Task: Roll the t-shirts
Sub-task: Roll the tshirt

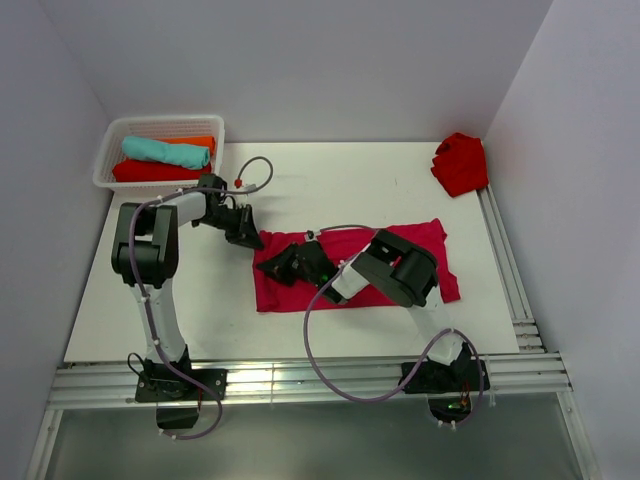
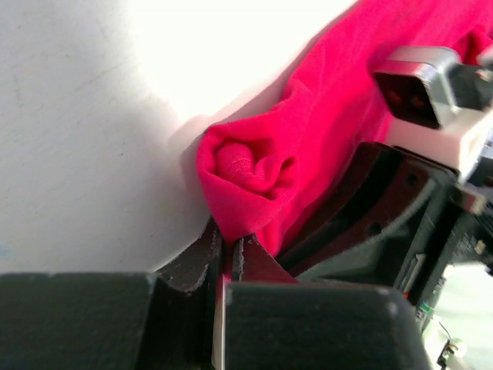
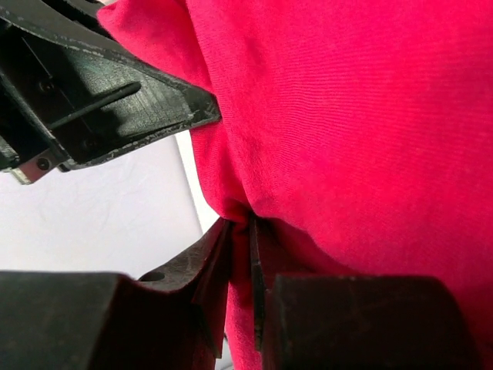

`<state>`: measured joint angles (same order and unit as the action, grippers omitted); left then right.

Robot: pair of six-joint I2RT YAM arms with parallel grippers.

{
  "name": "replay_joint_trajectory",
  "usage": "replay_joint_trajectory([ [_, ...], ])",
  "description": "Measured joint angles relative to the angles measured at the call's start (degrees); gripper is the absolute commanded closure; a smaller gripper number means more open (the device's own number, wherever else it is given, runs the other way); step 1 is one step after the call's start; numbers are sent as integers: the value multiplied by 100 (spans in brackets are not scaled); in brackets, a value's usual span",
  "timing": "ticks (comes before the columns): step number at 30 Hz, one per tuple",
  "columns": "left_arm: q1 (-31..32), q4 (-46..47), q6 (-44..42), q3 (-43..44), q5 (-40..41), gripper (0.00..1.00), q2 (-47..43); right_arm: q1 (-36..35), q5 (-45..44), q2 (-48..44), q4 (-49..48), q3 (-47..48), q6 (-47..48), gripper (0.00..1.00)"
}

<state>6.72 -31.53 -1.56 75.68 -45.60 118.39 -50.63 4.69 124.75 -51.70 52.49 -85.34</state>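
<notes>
A raspberry-crimson t-shirt (image 1: 345, 268) lies folded into a long strip across the middle of the table. My left gripper (image 1: 257, 240) sits at the strip's far-left corner. In the left wrist view its jaws (image 2: 228, 240) are shut on a bunched tip of that cloth (image 2: 246, 173). My right gripper (image 1: 277, 268) is on the same left end, just nearer the front. Seen from the right wrist, that gripper (image 3: 240, 231) pinches a fold of the crimson cloth (image 3: 354, 116). The two grippers are close together, with the left one's finger (image 3: 115, 100) above the right's jaws.
A white basket (image 1: 108, 160) at the back left holds a teal roll (image 1: 165, 151), an orange tee (image 1: 197, 142) and a scarlet roll (image 1: 160, 172). A crumpled scarlet tee (image 1: 460, 163) lies at the back right corner. Metal rails (image 1: 505, 270) run along the right and front edges.
</notes>
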Motion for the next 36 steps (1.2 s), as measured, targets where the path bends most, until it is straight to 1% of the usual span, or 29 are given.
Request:
replay_joint_trajectory([
  [1, 42, -20, 50, 28, 96, 100, -7, 0, -42, -52, 118, 20, 59, 73],
  [2, 79, -42, 94, 59, 199, 100, -22, -2, -72, -105, 256, 44, 127, 67],
  [4, 170, -59, 142, 107, 442, 100, -63, -26, -210, -284, 704, 129, 306, 61],
  [5, 205, -63, 149, 129, 527, 100, -76, -39, -284, -380, 955, 184, 400, 57],
  [8, 299, -94, 184, 199, 769, 100, -103, -111, -621, -686, 1812, 402, 708, 52],
  [12, 382, -157, 181, 260, 1008, 100, -127, -260, -1045, -962, 2942, 758, 1040, 49],
  [17, 433, -240, 181, 330, 1169, 100, -127, -505, -1624, -1071, 4277, 1333, 1296, 46],
  [24, 466, -284, 179, 376, 1294, 100, -127, -841, -2310, -1132, 5713, 1851, 1443, 45],
  [31, 474, -306, 181, 396, 1333, 100, -127, -1165, -2778, -1172, 6572, 2190, 1495, 45],
  [34, 476, -315, 179, 407, 1353, 100, -127, -1290, -2820, -1169, 6773, 2277, 1519, 44],
  [36, 479, -315, 179, 409, 1370, 100, -127, -1362, -2824, -1169, 6900, 2341, 1539, 42],
])
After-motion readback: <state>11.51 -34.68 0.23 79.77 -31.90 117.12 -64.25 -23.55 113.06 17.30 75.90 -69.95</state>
